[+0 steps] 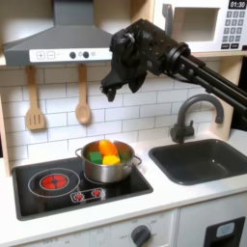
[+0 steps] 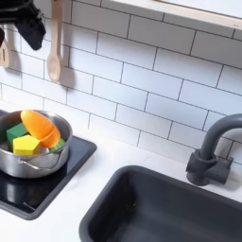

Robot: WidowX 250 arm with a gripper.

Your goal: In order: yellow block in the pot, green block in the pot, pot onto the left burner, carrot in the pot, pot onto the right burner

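On the tabletop's black cooktop (image 1: 39,198), the pot (image 1: 108,166) sits over the right burner, holding the yellow block (image 2: 27,145), the green block (image 2: 16,131) and the carrot (image 2: 41,125). The left burner (image 1: 53,180) glows bare beside it. The pot is thin, stiff metal, light but slick; its rim or small side handles look the best hold. Behind rises white tile with hanging wooden utensils. High above, the gripper (image 1: 113,85) hangs dark and blurred; whether its jaws are parted I cannot tell.
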